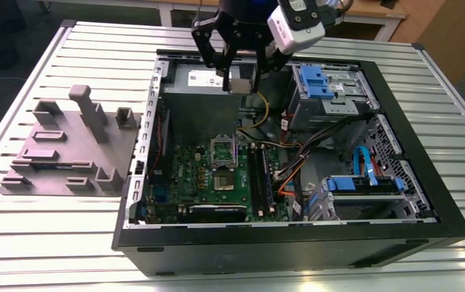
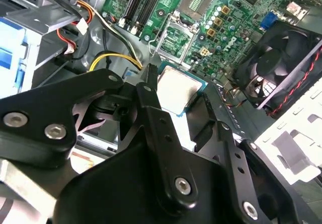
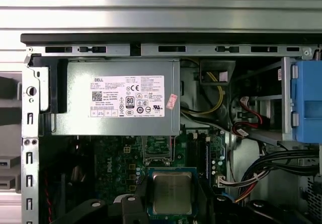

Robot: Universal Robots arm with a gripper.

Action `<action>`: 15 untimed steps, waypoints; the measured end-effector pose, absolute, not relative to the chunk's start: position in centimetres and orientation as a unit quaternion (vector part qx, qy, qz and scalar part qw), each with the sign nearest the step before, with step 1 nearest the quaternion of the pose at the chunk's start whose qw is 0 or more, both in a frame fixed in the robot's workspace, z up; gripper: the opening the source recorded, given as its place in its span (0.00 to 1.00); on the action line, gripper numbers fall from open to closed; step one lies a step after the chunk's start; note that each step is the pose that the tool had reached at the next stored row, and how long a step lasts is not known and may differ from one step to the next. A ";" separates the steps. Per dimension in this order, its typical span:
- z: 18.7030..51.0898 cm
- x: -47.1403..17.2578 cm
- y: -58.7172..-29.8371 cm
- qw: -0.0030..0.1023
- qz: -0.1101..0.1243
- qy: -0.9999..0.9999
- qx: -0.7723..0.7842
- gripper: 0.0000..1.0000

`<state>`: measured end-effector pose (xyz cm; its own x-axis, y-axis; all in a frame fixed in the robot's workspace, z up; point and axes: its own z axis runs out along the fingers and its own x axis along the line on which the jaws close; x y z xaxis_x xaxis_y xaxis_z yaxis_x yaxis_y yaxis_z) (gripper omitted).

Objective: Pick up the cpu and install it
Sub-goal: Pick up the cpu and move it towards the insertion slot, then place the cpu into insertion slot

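My gripper [image 1: 239,78] hangs above the open computer case [image 1: 216,252], over its far side near the power supply [image 1: 200,78]. It is shut on the cpu [image 1: 239,85], a small silvery square chip with a green rim, pinched between the two black fingers [image 2: 151,100]. Both wrist views show the cpu [image 2: 177,89] [image 3: 172,193] held flat between the fingers. Below lies the green motherboard [image 1: 191,167] with its socket [image 1: 225,180] uncovered and the metal socket frame [image 1: 222,150] swung up. The socket [image 2: 198,0] and its frame [image 2: 176,35] also show in the second wrist view.
A grey block [image 1: 70,146] with slots and posts sits on the slatted table at the exterior view's left. Inside the case are blue drive cages [image 1: 323,82] [image 1: 362,182], loose cables [image 1: 313,155], memory slots [image 1: 261,176] and a black fan [image 2: 276,63].
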<state>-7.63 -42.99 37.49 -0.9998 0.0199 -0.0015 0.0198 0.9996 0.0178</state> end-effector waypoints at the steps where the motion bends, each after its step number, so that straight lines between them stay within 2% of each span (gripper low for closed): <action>1: 37.5 -7.6 -43.1 0.001 0.009 1.000 0.012 0.47; 15: 37.5 -7.6 -43.2 0.001 0.009 1.000 0.017 0.47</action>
